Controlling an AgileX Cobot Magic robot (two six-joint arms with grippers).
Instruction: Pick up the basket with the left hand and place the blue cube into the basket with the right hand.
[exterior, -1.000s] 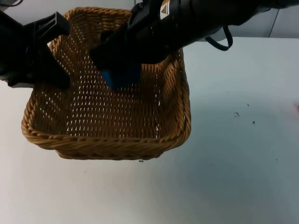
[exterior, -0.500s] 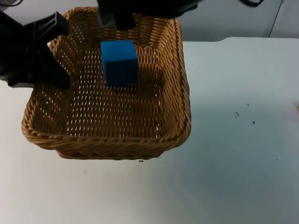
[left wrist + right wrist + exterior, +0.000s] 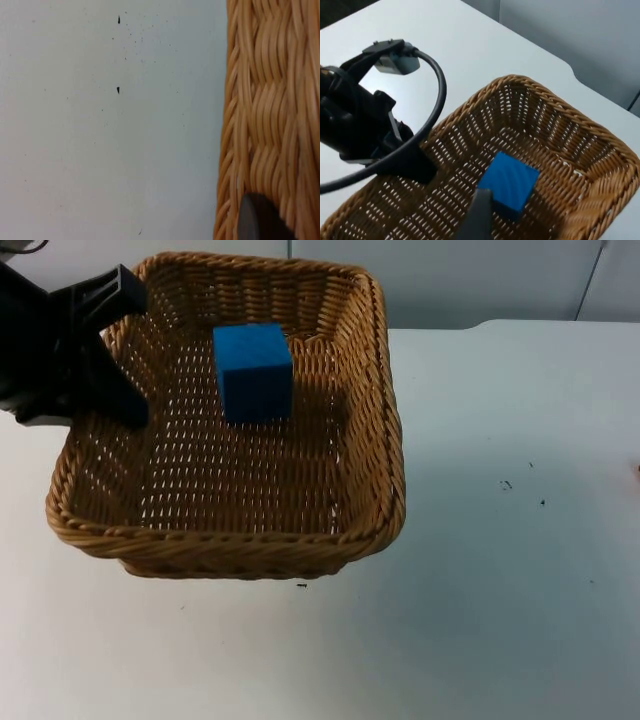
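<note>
A woven wicker basket (image 3: 375, 420) is held up above the left of the white table. My left gripper (image 3: 105, 390) is shut on its left rim, with one finger inside the basket against the weave. The blue cube (image 3: 254, 371) lies free on the basket floor near the far wall. The left wrist view looks along the basket's outer wall (image 3: 270, 115), with a black fingertip (image 3: 257, 220) pressed against it. From above, the right wrist view looks down on the basket (image 3: 585, 130) and the cube (image 3: 510, 185). My right gripper (image 3: 480, 220) hangs above them and touches nothing.
White table top (image 3: 500, 590) stretches to the right of the basket and in front of it, marked by a few dark specks (image 3: 507, 484). The grey partition wall (image 3: 480, 280) stands just behind the basket's far rim.
The right arm, which held the cube inside the basket a second ago, let it go and rose out of the top view. The basket and left gripper stayed put.
</note>
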